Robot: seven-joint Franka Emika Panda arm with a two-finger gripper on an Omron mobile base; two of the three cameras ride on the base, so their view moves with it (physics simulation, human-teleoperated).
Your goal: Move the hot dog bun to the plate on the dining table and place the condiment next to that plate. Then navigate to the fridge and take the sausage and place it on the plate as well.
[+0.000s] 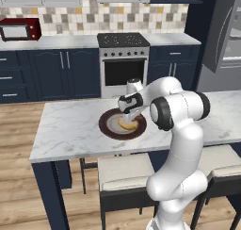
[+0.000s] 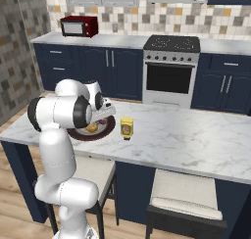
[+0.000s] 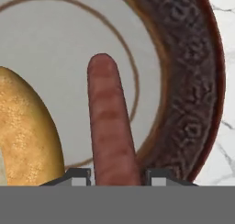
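Observation:
My gripper (image 3: 118,175) hangs low over the brown-rimmed plate (image 3: 193,94) on the marble dining table (image 1: 66,130). The red-brown sausage (image 3: 108,117) lies on the plate's pale centre, between my two fingertips. A thin gap shows on each side of it, so the jaws stand slightly open around it. The tan hot dog bun (image 3: 27,136) rests on the plate just beside the sausage. From the base, the gripper (image 1: 128,117) covers part of the plate (image 1: 106,127) and the bun (image 1: 126,125). The yellow condiment (image 2: 127,128) stands upright just right of the plate (image 2: 81,134).
Cushioned stools (image 1: 124,175) are tucked under the table's near edge. Behind the table run navy cabinets, a stove (image 1: 123,64) and a red microwave (image 1: 19,30). The grey fridge (image 1: 221,31) stands at the far right with a door swung open.

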